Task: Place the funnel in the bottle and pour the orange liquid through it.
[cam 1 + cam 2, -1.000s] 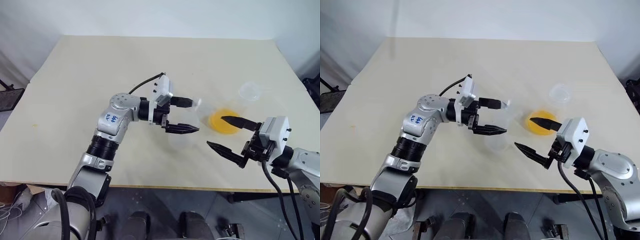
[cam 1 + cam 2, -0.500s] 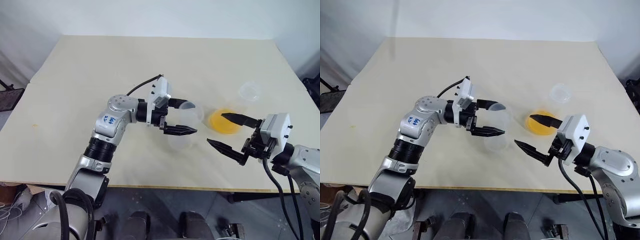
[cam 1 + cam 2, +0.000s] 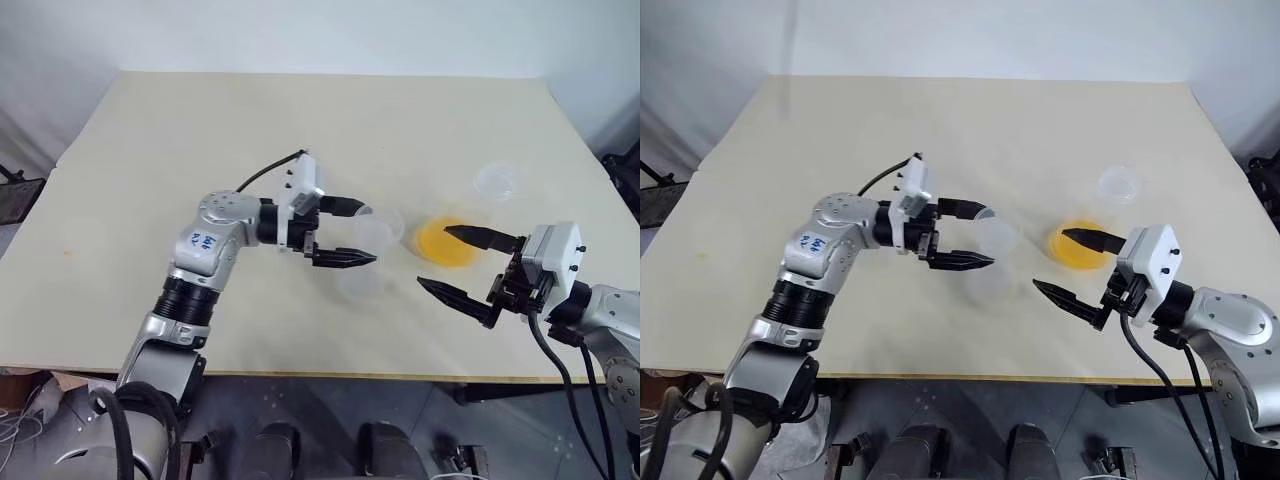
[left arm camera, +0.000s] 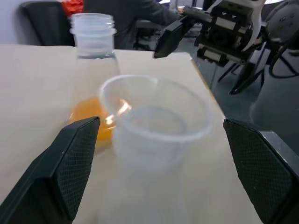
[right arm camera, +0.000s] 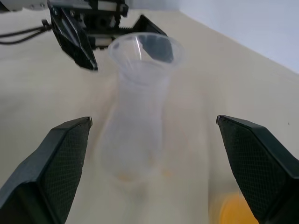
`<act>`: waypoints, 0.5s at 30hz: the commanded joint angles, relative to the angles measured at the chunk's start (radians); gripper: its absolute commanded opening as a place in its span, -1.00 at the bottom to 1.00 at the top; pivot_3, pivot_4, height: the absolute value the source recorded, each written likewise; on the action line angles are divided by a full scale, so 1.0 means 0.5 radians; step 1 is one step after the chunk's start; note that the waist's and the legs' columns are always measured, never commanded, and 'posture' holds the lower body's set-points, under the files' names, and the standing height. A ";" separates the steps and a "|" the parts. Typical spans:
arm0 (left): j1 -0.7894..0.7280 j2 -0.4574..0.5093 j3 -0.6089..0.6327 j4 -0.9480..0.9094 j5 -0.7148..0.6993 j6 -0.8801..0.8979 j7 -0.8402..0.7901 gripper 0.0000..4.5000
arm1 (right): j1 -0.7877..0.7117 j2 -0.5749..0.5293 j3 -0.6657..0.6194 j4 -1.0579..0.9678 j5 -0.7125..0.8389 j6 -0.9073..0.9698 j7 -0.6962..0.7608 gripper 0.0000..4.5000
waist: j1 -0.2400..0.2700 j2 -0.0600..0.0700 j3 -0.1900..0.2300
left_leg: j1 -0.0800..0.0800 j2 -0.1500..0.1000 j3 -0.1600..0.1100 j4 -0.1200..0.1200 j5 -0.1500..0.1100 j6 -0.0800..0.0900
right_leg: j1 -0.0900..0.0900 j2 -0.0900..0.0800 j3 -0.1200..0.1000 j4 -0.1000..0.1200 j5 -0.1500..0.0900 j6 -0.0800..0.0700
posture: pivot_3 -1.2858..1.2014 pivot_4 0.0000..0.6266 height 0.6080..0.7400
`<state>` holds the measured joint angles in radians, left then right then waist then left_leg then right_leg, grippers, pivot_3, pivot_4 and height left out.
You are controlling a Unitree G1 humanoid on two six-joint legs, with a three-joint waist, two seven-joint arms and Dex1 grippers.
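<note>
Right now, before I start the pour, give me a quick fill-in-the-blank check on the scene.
1. The funnel sits in the neck of the ____.
2. The other flask holds ____ liquid.
3. The left gripper and the right gripper both have their fingers ____.
Missing words: bottle; orange; open.
</note>
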<state>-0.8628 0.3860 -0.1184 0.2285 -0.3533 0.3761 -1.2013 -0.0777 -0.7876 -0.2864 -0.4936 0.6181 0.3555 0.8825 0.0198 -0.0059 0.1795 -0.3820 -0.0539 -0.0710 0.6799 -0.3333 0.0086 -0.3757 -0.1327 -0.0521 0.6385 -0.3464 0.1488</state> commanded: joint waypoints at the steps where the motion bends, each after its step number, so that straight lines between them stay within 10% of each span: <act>1: 0.017 0.067 0.069 -0.027 -0.015 -0.100 -0.021 1.00 | -0.043 -0.042 -0.085 0.022 0.032 -0.006 0.024 1.00 | 0.002 0.000 0.000 | 0.000 0.000 0.000 0.000 0.000 0.000 | 0.000 0.000 0.000 0.000 0.000 0.000 | 0.03 -0.52 1.00; 15: 0.574 0.271 0.434 -0.254 -0.314 -0.371 -0.204 1.00 | 0.432 -0.017 -0.627 -0.131 0.039 0.144 -0.172 1.00 | 0.008 0.001 0.000 | -0.003 0.000 -0.002 0.001 0.000 0.000 | 0.000 -0.002 -0.001 -0.002 0.000 0.000 | 0.03 -0.52 1.00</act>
<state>-0.5856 0.5071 0.0539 0.1525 -0.4671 0.2099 -1.2884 0.1180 -0.8047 -0.5239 -0.5093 0.6189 0.4193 0.8215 0.0238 -0.0055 0.1793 -0.3835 -0.0539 -0.0722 0.6803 -0.3334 0.0088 -0.3758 -0.1335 -0.0523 0.6374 -0.3464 0.1488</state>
